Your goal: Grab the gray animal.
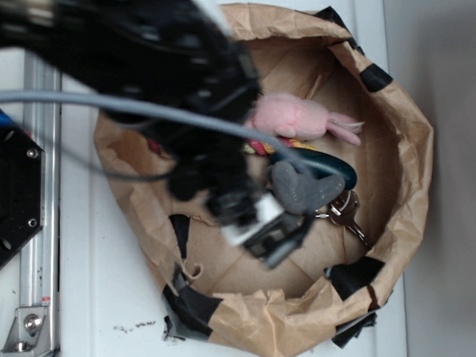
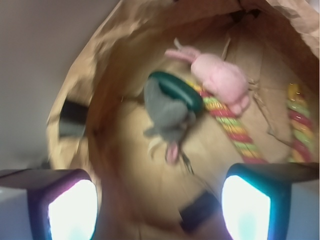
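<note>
While the claw (image 1: 274,230) hangs inside the brown paper bag (image 1: 398,122), its two fingers are spread apart and hold nothing. In the wrist view the two fingertips (image 2: 246,206) glow bright at the bottom corners, with bare bag floor between them.

The gray animal (image 1: 302,189) lies on the bag floor, near the middle. In the outside view it sits at about 1 o'clock from the claw, just beside it; I cannot tell if they touch. In the wrist view the gray animal (image 2: 165,116) is at 12 o'clock from the gap between the fingers, and a bit of pink shows at its lower end.

A dark teal oval thing (image 1: 333,165) rests against the gray animal. Some keys (image 1: 344,212) lie at 4 o'clock from the gray animal. A pink animal (image 1: 300,118) lies at 12 o'clock from it. A red, yellow and green rope (image 2: 235,129) runs under the pink animal.

The bag has black tape (image 1: 375,76) on its rim. It sits on a white surface (image 1: 98,299).
</note>
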{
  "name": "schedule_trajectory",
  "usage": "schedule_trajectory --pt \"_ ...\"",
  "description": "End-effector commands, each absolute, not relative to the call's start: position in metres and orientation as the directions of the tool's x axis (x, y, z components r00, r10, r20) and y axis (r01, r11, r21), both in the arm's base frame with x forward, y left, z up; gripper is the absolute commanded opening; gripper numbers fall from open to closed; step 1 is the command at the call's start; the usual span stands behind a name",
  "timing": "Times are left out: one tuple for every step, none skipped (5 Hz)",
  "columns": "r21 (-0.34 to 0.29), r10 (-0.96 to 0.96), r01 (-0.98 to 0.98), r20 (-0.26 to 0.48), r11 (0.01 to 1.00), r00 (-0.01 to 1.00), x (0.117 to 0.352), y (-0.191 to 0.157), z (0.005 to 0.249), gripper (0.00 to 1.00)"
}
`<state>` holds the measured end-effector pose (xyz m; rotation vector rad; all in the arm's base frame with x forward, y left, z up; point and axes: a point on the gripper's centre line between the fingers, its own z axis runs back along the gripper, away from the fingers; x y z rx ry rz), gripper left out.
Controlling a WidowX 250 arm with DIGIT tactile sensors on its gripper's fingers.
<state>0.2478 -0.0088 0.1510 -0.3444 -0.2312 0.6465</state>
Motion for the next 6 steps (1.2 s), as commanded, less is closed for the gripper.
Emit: schedule_trajectory --pt "-0.285 0.703 -0.65 0.161 0.705 0.693 0.284 -0.003 0.082 1.0" --pt "-0.276 0.71 -0.659 0.169 0.7 0.684 0.304 -0.009 0.057 1.0" --pt "-0.192 0.679 -0.651 0.209 0.734 0.704 0.322 -0.018 0.037 0.5" --pt "-0.151 0.651 -0.634 0.221 0.758 0.726 0.31 -0.024 0.058 0.0" --pt "-0.05 0.534 -0.537 0.216 0.842 0.818 0.298 -0.024 0.103 0.0" --pt "0.029 0.34 -0.364 0.29 0.931 0.894 0.288 -0.003 0.152 0.0"
